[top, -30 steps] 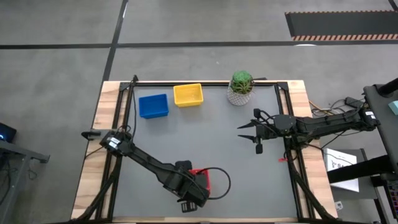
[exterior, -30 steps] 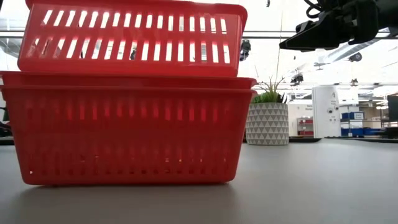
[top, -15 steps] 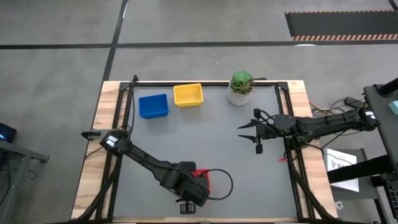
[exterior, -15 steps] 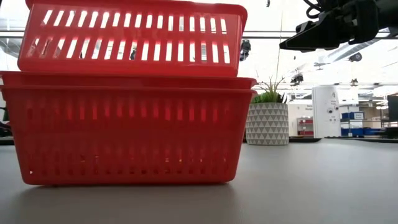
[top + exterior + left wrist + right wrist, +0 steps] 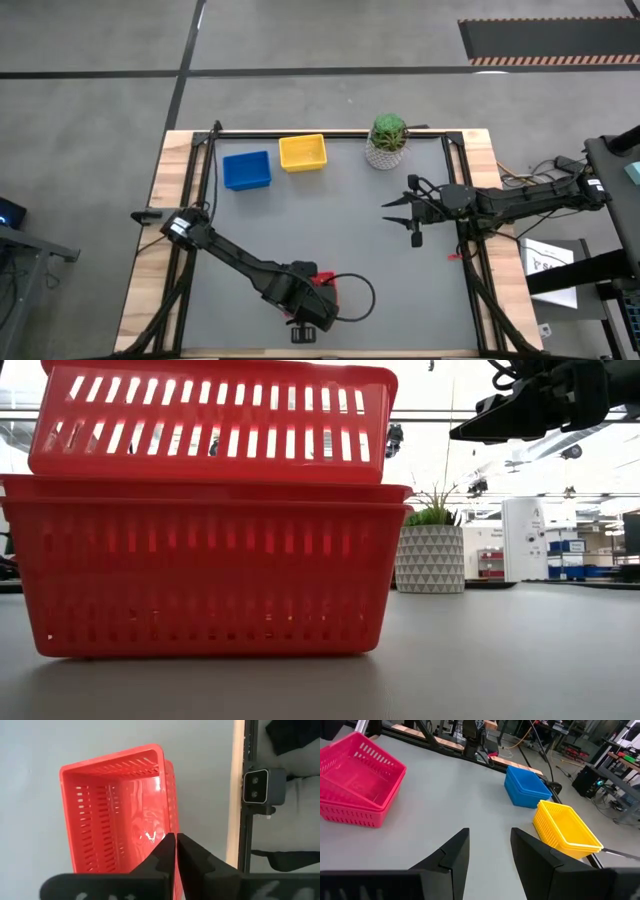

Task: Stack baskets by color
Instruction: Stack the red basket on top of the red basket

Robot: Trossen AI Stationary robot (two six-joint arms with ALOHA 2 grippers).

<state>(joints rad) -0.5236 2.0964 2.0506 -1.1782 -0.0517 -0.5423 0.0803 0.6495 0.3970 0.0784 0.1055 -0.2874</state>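
Grey table (image 5: 400,270): red baskets (image 5: 117,815) just beyond closed left claw (image 5: 176,851).

A small green plant in a white pot with a grey triangle pattern (image 5: 387,141) is seen standing upright on the flat grey surface (image 5: 380,260), toward one o'clock from its middle, near the far edge. In the low view the same plant (image 5: 431,550) is shown well back on the surface. A small grey camera box (image 5: 258,788) is mounted just beyond the pale wooden edge strip (image 5: 234,795).
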